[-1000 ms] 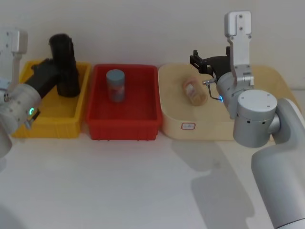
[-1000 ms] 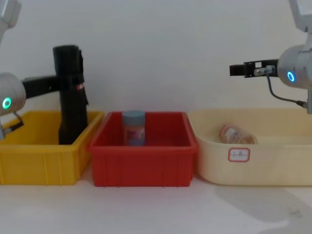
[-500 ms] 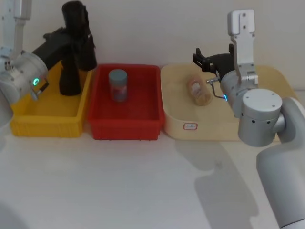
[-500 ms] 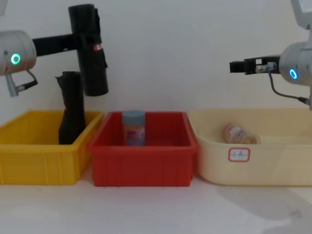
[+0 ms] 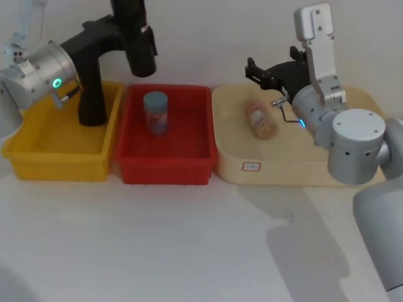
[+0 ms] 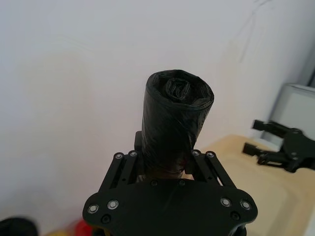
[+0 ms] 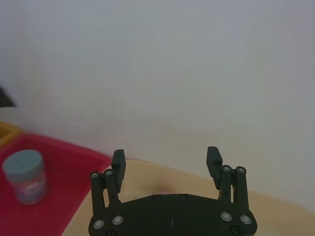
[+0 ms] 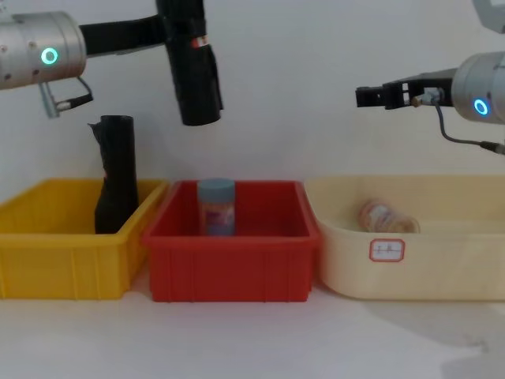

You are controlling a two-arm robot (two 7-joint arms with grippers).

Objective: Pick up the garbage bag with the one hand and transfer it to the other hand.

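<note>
Two grippers face each other in the head view: the one hand [image 5: 129,28] clamps the garbage bag [image 5: 141,50] upright above the red bin [image 5: 162,171], while the other hand [image 5: 259,70] hangs spread open over the cream tray [image 5: 289,171]. From the chest view, the grip sits high on the roll, leaving its lower length free, probably for the handover.

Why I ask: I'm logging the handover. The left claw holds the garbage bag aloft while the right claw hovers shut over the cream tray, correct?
No: the right claw hovers open over the cream tray, as the right wrist view shows. The left claw does hold the garbage bag aloft.
</note>
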